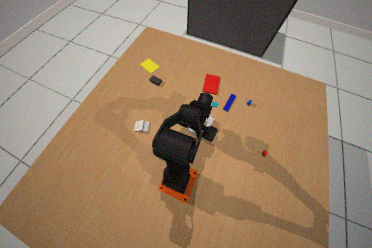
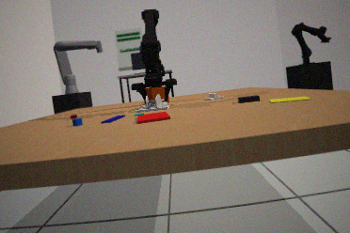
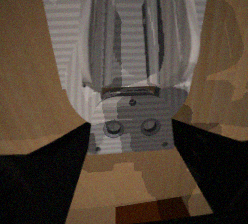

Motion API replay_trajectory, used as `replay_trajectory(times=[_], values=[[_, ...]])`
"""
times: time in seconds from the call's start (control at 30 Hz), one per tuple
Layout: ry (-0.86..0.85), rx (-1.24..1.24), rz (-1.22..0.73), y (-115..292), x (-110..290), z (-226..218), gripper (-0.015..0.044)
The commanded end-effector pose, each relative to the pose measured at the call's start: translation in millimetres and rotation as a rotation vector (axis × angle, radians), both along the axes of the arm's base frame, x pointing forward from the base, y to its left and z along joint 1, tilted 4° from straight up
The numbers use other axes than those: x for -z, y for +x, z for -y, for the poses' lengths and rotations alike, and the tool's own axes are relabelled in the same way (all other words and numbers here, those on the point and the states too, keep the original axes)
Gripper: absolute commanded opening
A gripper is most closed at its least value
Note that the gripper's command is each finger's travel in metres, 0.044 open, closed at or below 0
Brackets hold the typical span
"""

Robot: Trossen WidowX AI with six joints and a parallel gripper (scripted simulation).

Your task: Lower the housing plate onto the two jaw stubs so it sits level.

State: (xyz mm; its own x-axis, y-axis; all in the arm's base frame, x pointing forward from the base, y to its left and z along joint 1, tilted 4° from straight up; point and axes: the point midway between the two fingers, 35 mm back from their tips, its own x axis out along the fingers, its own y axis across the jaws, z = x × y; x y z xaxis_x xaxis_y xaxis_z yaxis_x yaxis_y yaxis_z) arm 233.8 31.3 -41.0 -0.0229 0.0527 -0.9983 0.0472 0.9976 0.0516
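The grey housing plate (image 3: 131,114) shows in the wrist view with two round features side by side. My gripper (image 3: 129,124) (image 2: 155,98) is shut on it, with one black finger at each side edge. Beyond it, two long pale jaws (image 3: 99,55) (image 3: 160,50) lie side by side on a white striped base (image 3: 60,55). Part of the white assembly (image 1: 209,121) (image 2: 152,107) shows beside the arm and under the hand in the top and exterior views. The underside of the plate and the stubs are hidden, so I cannot tell whether it is fully seated.
On the wooden table (image 1: 100,170) (image 2: 216,127) are a red block (image 1: 211,84) (image 2: 153,117), a blue bar (image 1: 229,102) (image 2: 113,118), a small cyan piece (image 1: 215,104), a black block (image 1: 155,80) (image 2: 248,99), a yellow plate (image 1: 149,65) (image 2: 290,100) and another white part (image 1: 142,126) (image 2: 214,96).
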Motion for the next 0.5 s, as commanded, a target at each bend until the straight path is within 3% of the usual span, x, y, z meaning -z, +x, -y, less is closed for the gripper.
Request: replay_trajectory(times=[0.0,0.47], values=[[-0.002,0.005,-0.003,-1.1,1.2,0.2,0.0351],[-0.002,0.005,-0.003,-1.3,4.8,0.0,0.0351]])
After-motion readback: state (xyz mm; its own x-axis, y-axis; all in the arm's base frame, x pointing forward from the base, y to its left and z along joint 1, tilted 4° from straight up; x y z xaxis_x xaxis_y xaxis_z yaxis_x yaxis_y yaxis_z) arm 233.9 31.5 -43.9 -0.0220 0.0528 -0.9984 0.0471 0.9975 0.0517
